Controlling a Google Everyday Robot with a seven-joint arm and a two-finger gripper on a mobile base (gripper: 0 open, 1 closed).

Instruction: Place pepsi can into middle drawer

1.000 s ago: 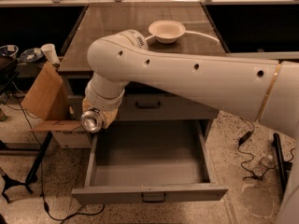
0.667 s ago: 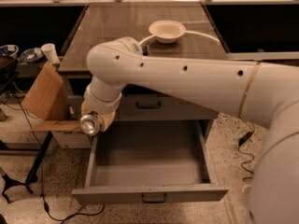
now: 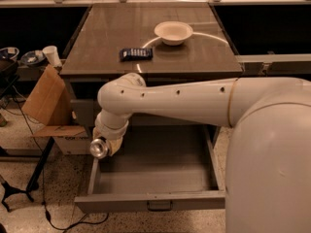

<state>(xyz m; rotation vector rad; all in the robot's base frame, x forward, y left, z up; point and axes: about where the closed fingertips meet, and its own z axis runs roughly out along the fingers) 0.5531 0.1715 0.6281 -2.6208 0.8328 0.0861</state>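
Note:
The middle drawer [image 3: 146,201] is pulled wide open below the table, its plain grey inside bare. My gripper [image 3: 104,144] is at the end of the big white arm, over the drawer's left wall near its back. It is shut on the pepsi can [image 3: 98,149]. Only the can's shiny silver end shows, facing the camera; its blue body is hidden by the gripper. The can hangs just above the left wall's rim, partly over the inside. The arm hides the upper drawer front.
A white bowl [image 3: 173,32] and a flat dark-blue snack packet [image 3: 135,54] lie on the brown table top [image 3: 194,57]. An open cardboard box [image 3: 48,106] stands left of the drawer, with a paper cup [image 3: 51,56] behind it. Cables and a stand leg [image 3: 19,191] lie on the floor at left.
The arm has lowered, carrying the can down toward the drawer's left wall. The snack packet has come into view above the arm.

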